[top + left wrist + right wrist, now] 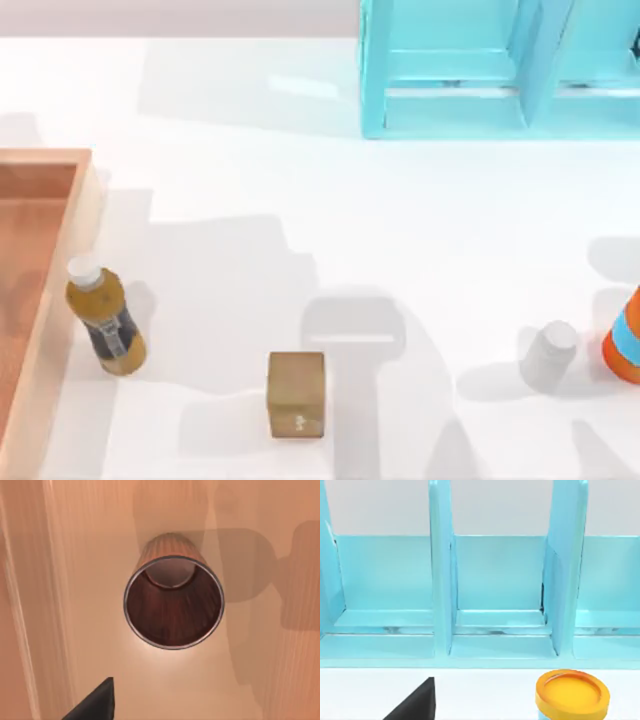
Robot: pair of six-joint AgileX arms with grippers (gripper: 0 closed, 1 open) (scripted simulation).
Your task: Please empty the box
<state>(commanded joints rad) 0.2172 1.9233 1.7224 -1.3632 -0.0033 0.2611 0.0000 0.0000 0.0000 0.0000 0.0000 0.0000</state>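
The box (62, 290), a shallow orange-brown crate with light rim walls, lies at the table's left edge, partly cut off by the top view. In the left wrist view a brown wooden cup (172, 600) with a metal rim stands upright on the box floor (85, 545), seen straight from above. My left gripper (95, 702) hangs over the box floor beside the cup, apart from it. A black part of my right gripper (415, 702) faces the turquoise shelf unit (442, 580).
An amber bottle (105, 318) with a white cap lies on the table against the box's right wall. A tan cube (296, 393) sits front centre, a white bottle (550, 352) and an orange-blue object (625, 345) at the right. A yellow-lidded tub (572, 694) stands before the shelf (480, 70).
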